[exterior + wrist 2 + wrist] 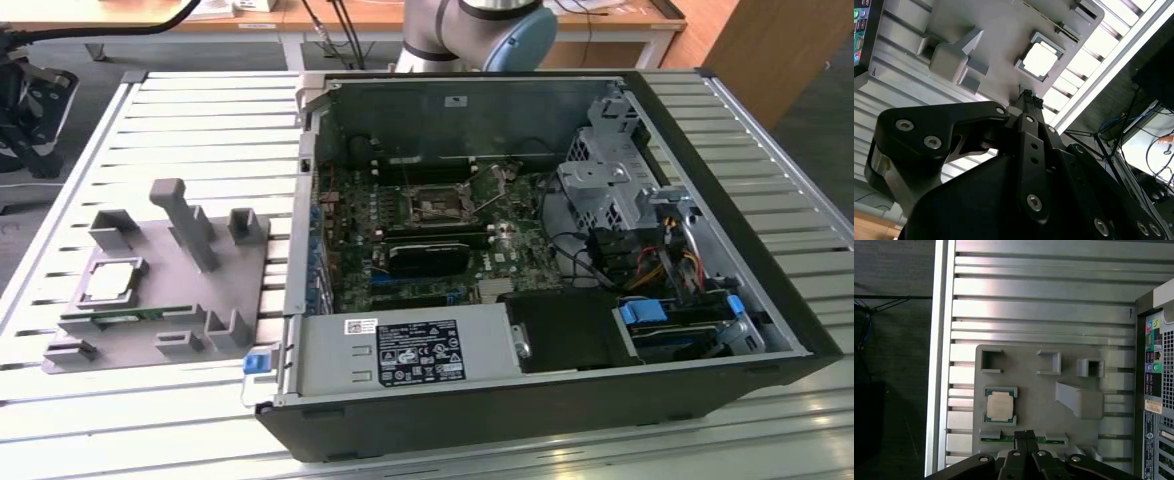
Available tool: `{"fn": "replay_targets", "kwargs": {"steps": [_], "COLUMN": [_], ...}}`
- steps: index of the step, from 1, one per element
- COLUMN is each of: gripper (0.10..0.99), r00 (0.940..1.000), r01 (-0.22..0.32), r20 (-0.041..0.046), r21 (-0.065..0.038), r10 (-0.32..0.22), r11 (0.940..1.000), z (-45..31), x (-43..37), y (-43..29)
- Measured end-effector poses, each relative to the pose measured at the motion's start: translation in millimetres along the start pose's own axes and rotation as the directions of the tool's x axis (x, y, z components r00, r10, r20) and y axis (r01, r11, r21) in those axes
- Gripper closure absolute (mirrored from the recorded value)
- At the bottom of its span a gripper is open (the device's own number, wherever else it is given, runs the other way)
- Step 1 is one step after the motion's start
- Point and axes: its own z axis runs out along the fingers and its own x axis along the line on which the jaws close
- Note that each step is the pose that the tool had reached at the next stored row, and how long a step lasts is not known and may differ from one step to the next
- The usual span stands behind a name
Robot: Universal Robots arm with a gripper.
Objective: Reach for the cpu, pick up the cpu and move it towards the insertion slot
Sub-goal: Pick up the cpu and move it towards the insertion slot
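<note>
A slatted aluminium table carries an open computer case, in which the insertion slot is set. To the exterior view's left, a grey fixture holds the cpu in a square recess. A green memory stick is slotted just beside it. An upright post stands near. The gripper is seen above the fixture, fingers pressed together, nothing held.

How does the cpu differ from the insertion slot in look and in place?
The cpu has a pale silvery top; the insertion slot has a dark centre in a metal frame. The cpu lies in the grey fixture outside the computer case; the insertion slot sits on the motherboard inside it. Both are square and lie flat.
</note>
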Motion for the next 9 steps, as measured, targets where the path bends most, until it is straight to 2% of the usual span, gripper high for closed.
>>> {"fn": "replay_targets", "kwargs": {"steps": [9], "gripper": [0.980], "r00": [1.0000], "r01": [0.000], "r20": [-0.0001], "r21": [0.000], "r10": [0.000], "r11": [1.0000], "z": [1.7], "x": [3.7], "y": [-1.7]}}
